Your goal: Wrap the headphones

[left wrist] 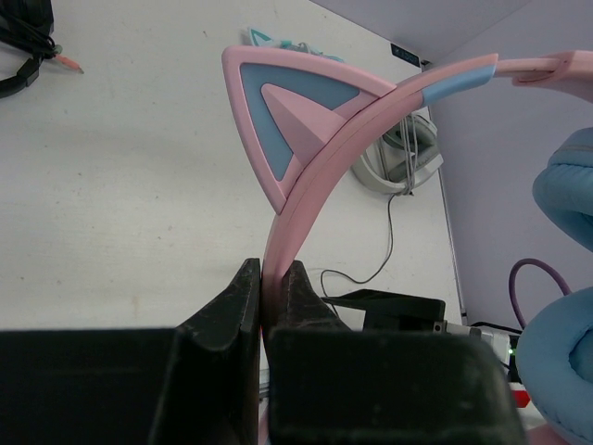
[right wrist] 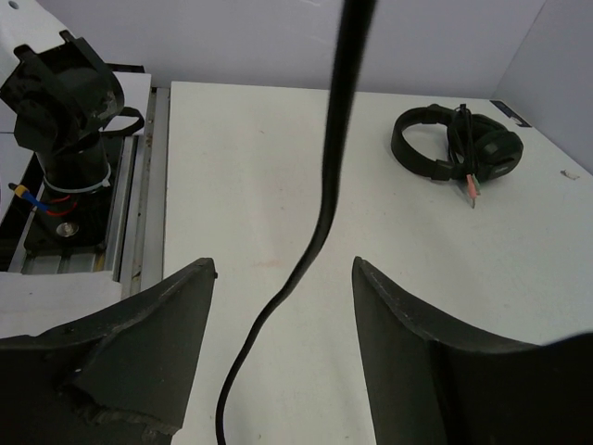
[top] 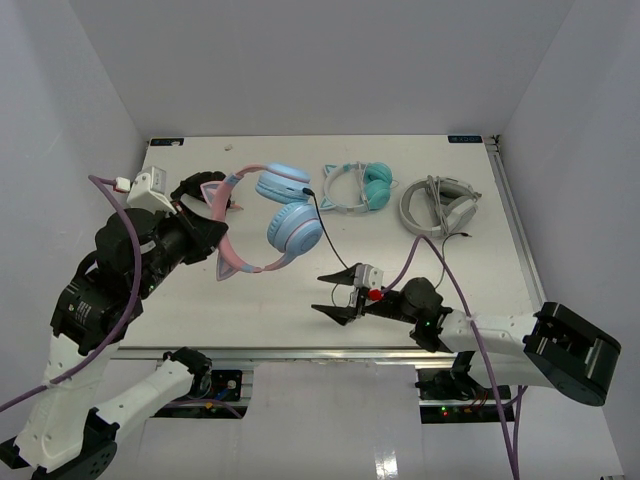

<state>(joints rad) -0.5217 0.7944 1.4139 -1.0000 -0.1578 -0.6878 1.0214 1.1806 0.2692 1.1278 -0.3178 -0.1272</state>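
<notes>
The headphones (top: 285, 225) have a pink cat-ear headband and light blue ear cups, left of the table's middle. My left gripper (top: 218, 240) is shut on the pink headband (left wrist: 306, 199), just below a cat ear (left wrist: 292, 120). The thin black cable (top: 325, 232) runs from the far ear cup down toward my right gripper (top: 320, 293). My right gripper (right wrist: 283, 264) is open, and the cable (right wrist: 324, 204) passes between its fingers without touching them. The blue ear cups (left wrist: 565, 371) fill the right edge of the left wrist view.
Teal cat-ear headphones (top: 360, 188) and grey-white headphones (top: 440, 205) lie at the back right. Black headphones (top: 205, 190) lie at the back left, behind my left gripper; they also show in the right wrist view (right wrist: 454, 144). The table's front rail (top: 300, 352) runs along the near edge.
</notes>
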